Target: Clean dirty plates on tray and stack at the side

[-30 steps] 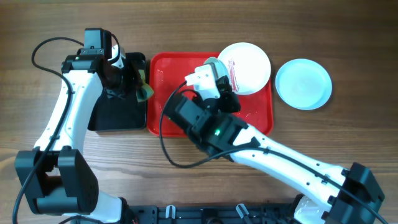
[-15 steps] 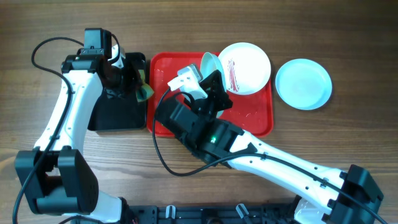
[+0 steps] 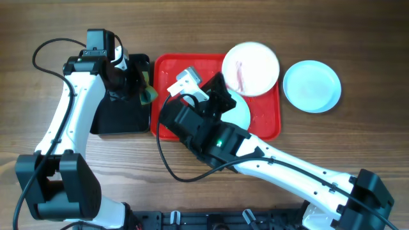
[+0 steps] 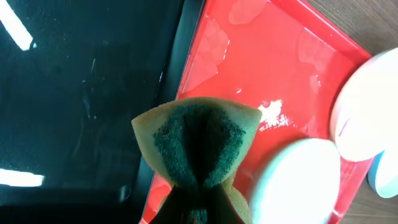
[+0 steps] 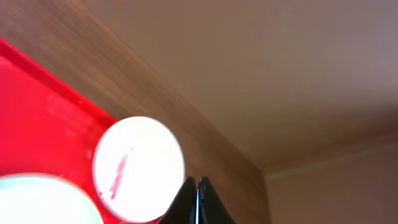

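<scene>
The red tray (image 3: 169,70) lies mid-table. A white plate (image 3: 250,68) with red streaks sits at its far right corner. A pale mint-blue plate (image 3: 239,114) lies in the tray, partly under my right arm. A second mint-blue plate (image 3: 311,85) sits on the table right of the tray. My right gripper (image 3: 220,89) is above the tray; in the right wrist view its fingers (image 5: 198,186) are shut and empty, past the white plate (image 5: 138,167). My left gripper (image 4: 199,211) is shut on a yellow-green sponge (image 4: 198,140) at the tray's left rim (image 4: 186,74).
A black tray (image 3: 121,118) lies against the red tray's left side, under my left arm. Red smears mark the red tray's floor near its right rim (image 3: 262,118). Bare wooden table surrounds both trays.
My right gripper held the mint-blue plate tilted above the tray and swung left; now the plate lies in the tray and the fingers are shut and empty. The left arm has not moved.
</scene>
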You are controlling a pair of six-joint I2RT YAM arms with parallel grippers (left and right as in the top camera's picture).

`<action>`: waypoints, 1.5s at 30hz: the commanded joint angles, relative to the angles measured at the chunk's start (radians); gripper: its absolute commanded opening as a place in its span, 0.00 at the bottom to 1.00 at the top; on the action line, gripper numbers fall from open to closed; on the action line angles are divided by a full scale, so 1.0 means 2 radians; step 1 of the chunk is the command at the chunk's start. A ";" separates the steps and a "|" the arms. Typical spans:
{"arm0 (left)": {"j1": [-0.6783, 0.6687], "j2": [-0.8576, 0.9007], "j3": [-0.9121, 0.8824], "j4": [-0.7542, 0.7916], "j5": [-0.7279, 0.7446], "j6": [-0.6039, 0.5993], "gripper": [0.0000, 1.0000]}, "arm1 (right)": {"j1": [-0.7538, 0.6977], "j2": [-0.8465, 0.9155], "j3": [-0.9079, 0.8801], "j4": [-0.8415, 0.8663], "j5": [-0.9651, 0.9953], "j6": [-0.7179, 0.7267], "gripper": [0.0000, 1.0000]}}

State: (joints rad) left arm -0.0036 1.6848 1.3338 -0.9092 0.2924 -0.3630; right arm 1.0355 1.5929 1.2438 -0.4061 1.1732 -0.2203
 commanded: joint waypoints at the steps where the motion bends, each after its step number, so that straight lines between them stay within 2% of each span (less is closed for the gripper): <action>1: 0.002 -0.002 0.004 0.001 -0.003 0.008 0.04 | -0.004 -0.013 -0.001 -0.010 -0.063 0.067 0.04; 4: 0.002 -0.002 0.004 0.001 -0.003 0.008 0.04 | -0.018 -0.013 -0.001 -0.035 -0.127 0.151 0.04; 7: 0.002 -0.002 0.004 0.001 -0.003 0.008 0.04 | -0.051 -0.013 -0.001 -0.068 -0.230 0.236 0.06; 8: 0.002 -0.002 0.004 0.001 -0.003 0.008 0.04 | -0.067 -0.013 -0.001 -0.077 -0.273 0.255 0.11; 9: 0.002 -0.002 0.004 0.001 -0.003 0.008 0.04 | -0.080 -0.013 -0.001 -0.083 -0.311 0.265 0.21; 10: 0.002 -0.002 0.004 0.001 -0.003 0.008 0.04 | -0.108 -0.013 -0.001 -0.093 -0.384 0.275 0.37; 11: 0.002 -0.002 0.004 0.001 -0.003 0.008 0.04 | -0.132 -0.013 -0.001 -0.100 -0.440 0.283 0.45; 14: 0.002 -0.002 0.004 0.002 -0.003 0.008 0.04 | -0.211 -0.013 -0.001 -0.131 -0.584 0.301 0.50; 16: 0.002 -0.002 0.004 0.002 -0.003 0.008 0.04 | -0.263 -0.013 -0.001 -0.161 -0.635 0.319 0.52; 20: 0.002 -0.001 0.004 0.001 -0.003 0.008 0.04 | -0.336 0.002 -0.001 -0.208 -0.697 0.297 0.53; 23: 0.002 -0.001 0.004 0.001 -0.003 0.008 0.04 | -0.362 0.040 -0.001 -0.235 -0.742 0.265 0.54; 30: 0.002 -0.001 0.004 0.001 -0.003 0.008 0.04 | -0.357 0.125 -0.001 -0.262 -0.776 0.287 0.53; 33: 0.002 -0.001 0.004 0.001 -0.003 0.008 0.04 | -0.356 0.157 -0.001 -0.263 -0.778 0.294 0.48; 39: 0.002 -0.001 0.004 0.001 -0.003 0.008 0.04 | -0.356 0.166 -0.001 -0.253 -0.778 0.294 0.32; 45: 0.002 -0.001 0.004 0.001 -0.003 0.008 0.04 | -0.355 0.166 -0.010 -0.236 -0.772 0.294 0.32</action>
State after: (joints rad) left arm -0.0036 1.6848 1.3338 -0.9092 0.2855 -0.3630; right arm 0.3191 1.9121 1.2438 -0.8925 -0.3595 0.3660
